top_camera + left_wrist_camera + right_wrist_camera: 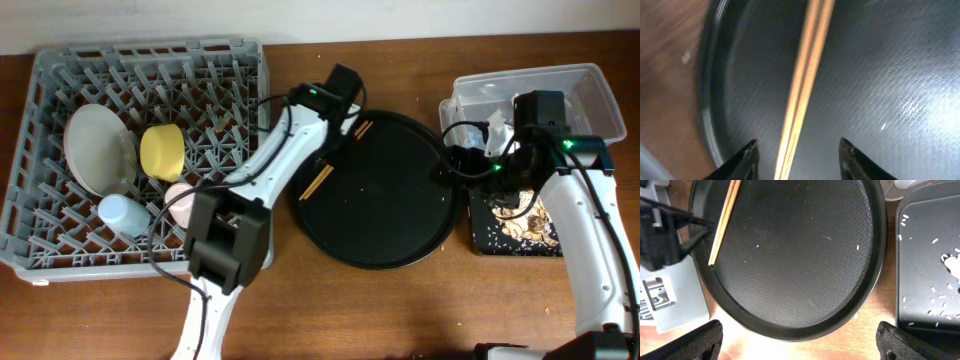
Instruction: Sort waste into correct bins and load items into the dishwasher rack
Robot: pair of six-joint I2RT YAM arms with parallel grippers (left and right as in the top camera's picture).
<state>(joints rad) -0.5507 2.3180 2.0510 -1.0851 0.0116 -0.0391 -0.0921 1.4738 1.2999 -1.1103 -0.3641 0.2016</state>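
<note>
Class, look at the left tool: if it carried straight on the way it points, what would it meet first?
The left tool would probably meet the chopsticks, lying on the round black tray; depth is unclear.

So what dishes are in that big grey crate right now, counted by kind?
Bowls: 2 (pale grey bowl, yellow bowl)
Cups: 2 (blue cup, pink cup)
Total in the crate: 4
</note>
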